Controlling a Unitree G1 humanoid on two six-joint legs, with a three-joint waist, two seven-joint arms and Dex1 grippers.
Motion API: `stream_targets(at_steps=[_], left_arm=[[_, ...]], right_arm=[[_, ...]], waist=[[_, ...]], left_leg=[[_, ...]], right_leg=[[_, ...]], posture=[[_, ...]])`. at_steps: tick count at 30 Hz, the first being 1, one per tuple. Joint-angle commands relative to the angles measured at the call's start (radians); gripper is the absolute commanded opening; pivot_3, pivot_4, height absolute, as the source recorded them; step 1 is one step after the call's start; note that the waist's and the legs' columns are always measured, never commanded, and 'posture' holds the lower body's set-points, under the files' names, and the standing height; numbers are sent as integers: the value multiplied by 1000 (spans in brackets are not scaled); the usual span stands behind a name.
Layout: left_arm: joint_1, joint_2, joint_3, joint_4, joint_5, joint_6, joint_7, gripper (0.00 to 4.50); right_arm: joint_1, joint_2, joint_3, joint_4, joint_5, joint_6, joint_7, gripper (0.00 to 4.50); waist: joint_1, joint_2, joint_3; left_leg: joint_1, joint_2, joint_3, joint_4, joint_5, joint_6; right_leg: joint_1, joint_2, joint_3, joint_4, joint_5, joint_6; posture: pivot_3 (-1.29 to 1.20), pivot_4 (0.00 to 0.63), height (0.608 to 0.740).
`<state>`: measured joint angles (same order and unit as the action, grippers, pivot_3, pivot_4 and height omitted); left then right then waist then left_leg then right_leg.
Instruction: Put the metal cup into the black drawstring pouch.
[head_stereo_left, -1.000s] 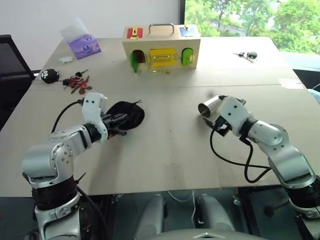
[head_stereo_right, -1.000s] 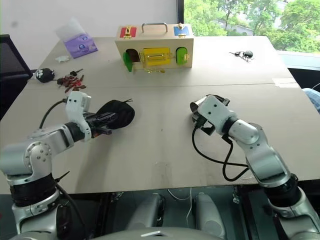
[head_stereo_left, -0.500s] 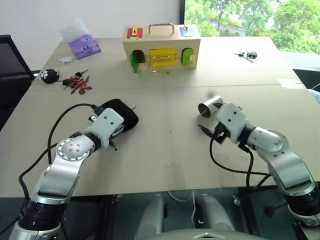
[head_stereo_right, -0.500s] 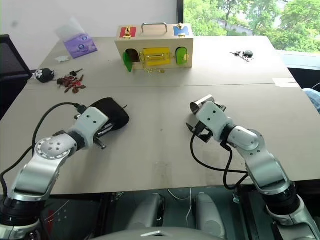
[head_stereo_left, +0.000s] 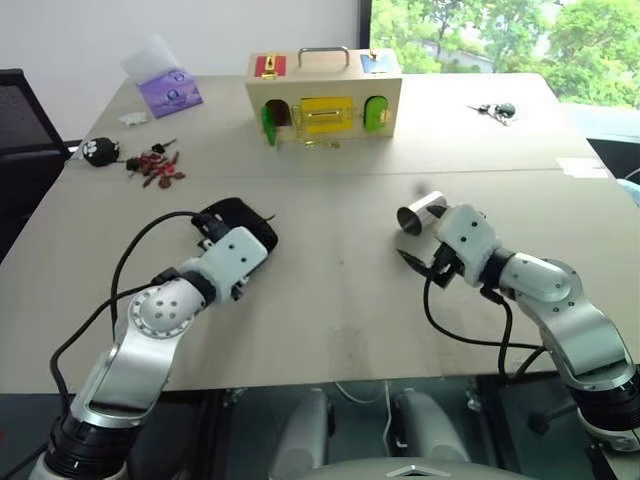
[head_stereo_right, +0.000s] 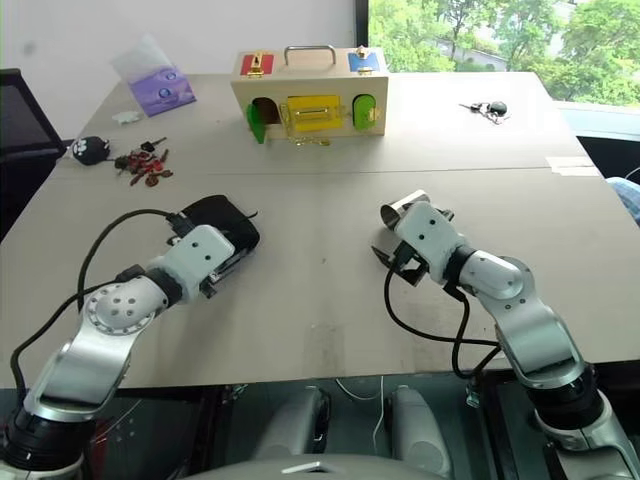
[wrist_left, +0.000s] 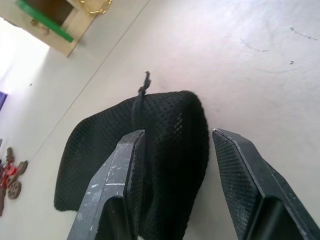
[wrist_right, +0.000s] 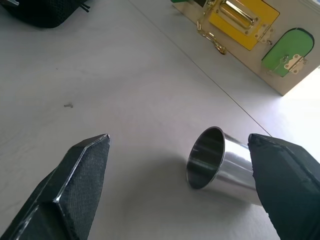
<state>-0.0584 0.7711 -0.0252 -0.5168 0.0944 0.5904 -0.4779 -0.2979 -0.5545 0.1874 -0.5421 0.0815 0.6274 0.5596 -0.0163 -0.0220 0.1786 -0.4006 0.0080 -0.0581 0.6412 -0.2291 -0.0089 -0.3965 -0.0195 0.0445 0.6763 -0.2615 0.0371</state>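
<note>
Right wrist view: my right fingers (wrist_right: 175, 200) gape wide, empty, beside the metal cup (wrist_right: 220, 162), lying tipped on the surface (wrist_right: 125, 85); it looks light, rigid, slippery, so I'd pinch its wall. Left fingers (wrist_left: 175, 185), half-open, straddle the soft black drawstring pouch (wrist_left: 165, 145), gripping nothing.

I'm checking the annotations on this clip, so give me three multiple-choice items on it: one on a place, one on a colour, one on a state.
1. Where does the metal cup lie?
A. inside the pouch
B. on the table by the right gripper
C. on the wooden box

2. What colour is the drawstring pouch?
A. black
B. purple
C. yellow

3. How does the cup rest?
A. upright
B. upside down
C. on its side

Key: 1 B, it lies on the table beside the open fingers. 2 A, black mesh fabric at the left gripper. 3 C, its open mouth faces sideways.
</note>
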Motion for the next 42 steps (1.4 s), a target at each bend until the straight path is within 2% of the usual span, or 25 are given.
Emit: stream_targets(at_steps=[1, 18, 25, 30, 32, 35, 37, 39, 42], left_arm=[[-29, 6, -26, -22, 48, 17, 3, 2189], [-99, -17, -56, 46, 65, 107, -25, 2189], [-137, -8, -97, 102, 102, 77, -27, 2189], [-150, -19, -94, 133, 98, 58, -33, 10], [-160, -47, -67, 146, 73, 42, -23, 10], [-282, -224, 129, 128, -73, 35, 83, 10], [-358, -311, 242, 114, -136, 82, 143, 10], [-361, -351, 286, 111, -166, 156, 161, 10], [-334, -375, 303, 87, -185, 199, 179, 10]], right_arm=[[4, -10, -31, -50, 4, -10, 0, 4500], [29, -11, -40, -78, -1, -3, -11, 4500], [31, -10, -37, -75, -3, -9, -16, 4500], [33, -9, -39, -78, -3, -9, -22, 4500], [34, -8, -39, -79, -4, -7, -25, 4500], [37, -11, -42, -83, -5, -5, -29, 4500], [38, -15, -45, -85, -5, -4, -29, 4500], [37, -17, -49, -83, -4, -5, -27, 4500], [36, -21, -53, -80, -2, -6, -26, 4500]], waist=[[-1, 0, 0], [0, 0, 0], [0, 0, 0], [0, 0, 0], [0, 0, 0], [6, -1, 0], [11, -2, 0], [3, -2, 0], [-11, 1, -2]], left_leg=[[0, 0, 0, 0, 0, 0], [0, 0, 0, 0, 0, 0], [0, -1, 0, 0, 0, 0], [0, 0, 0, 0, 0, 0], [0, 0, 0, 0, 0, 0], [0, 0, -1, 0, 0, 0], [-6, 0, -3, 7, 0, 0], [-14, 0, -7, 12, 0, 0], [-9, -2, -4, 10, 0, 0]], right_leg=[[0, 0, 0, 0, 0, 0], [0, 0, 0, 0, 0, 0], [0, 0, 0, 0, 0, 0], [0, 0, 0, 0, 0, 0], [0, 0, 0, 0, 0, 0], [0, 0, 0, 0, 0, 0], [-1, 0, -6, 1, 0, 0], [-5, 1, -10, 1, 1, 0], [-4, 0, -2, 2, 1, 1]], posture=[[0, 150, 740], [0, 150, 740], [0, 150, 740], [0, 150, 740], [0, 150, 740], [0, 150, 740], [0, 150, 740], [0, 150, 740], [0, 150, 740]])
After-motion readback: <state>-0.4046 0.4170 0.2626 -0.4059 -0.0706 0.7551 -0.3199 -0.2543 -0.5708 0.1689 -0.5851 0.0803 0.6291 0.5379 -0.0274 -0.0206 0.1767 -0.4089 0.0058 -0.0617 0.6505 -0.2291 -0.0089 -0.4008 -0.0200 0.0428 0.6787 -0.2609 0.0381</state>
